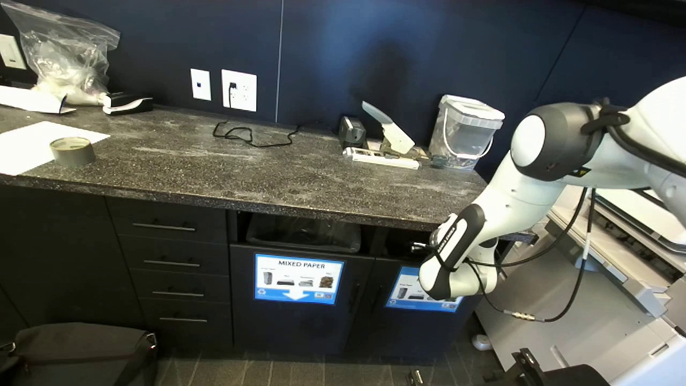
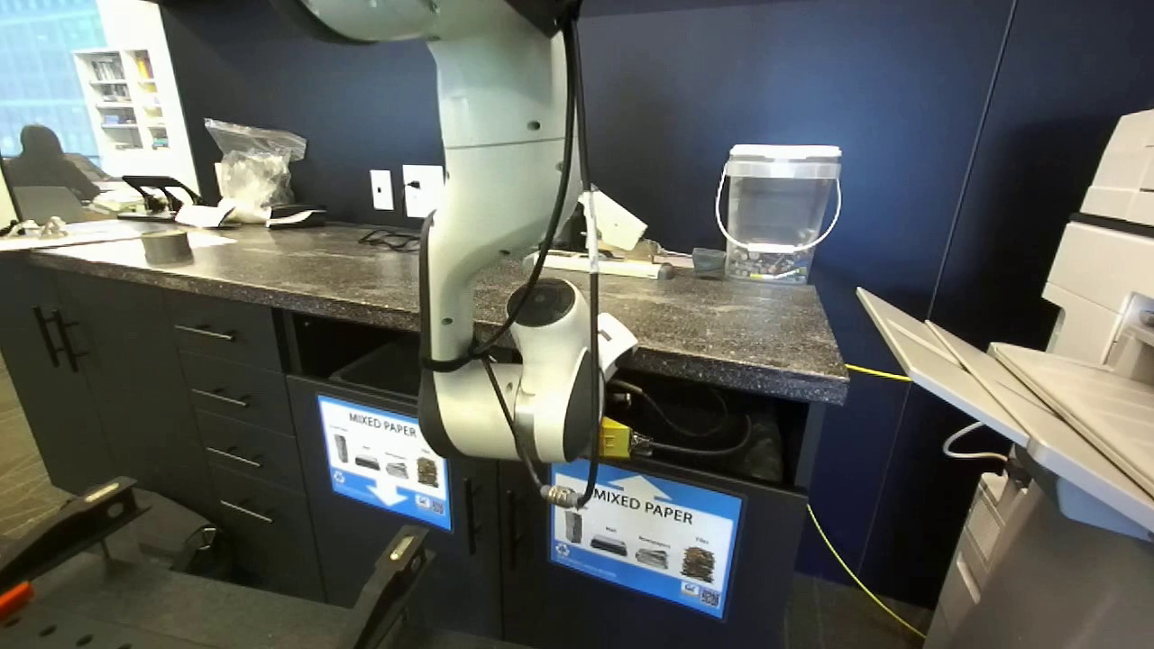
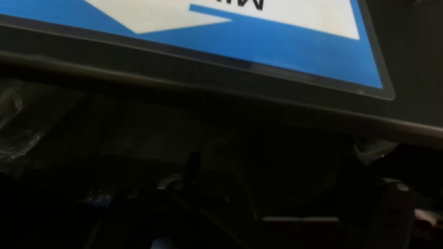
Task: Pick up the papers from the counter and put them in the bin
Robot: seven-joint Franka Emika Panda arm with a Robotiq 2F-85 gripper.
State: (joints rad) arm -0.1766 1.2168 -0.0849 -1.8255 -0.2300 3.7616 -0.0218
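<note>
The bin is a dark cabinet compartment under the right end of the speckled counter, with a blue-and-white MIXED PAPER sign on its front. In both exterior views my wrist hangs before its slot, and the gripper's fingers are lost in the shadow there. The wrist view looks into the dark opening below the inverted sign. My gripper shows only dimly in it, its fingers wide apart with nothing seen between them. White papers show on the left part of the counter.
The counter's edge overhangs the slot, above my wrist. On it are a lidded bucket, a stapler, a tape roll, large white sheets and a plastic bag. A printer stands close on the right.
</note>
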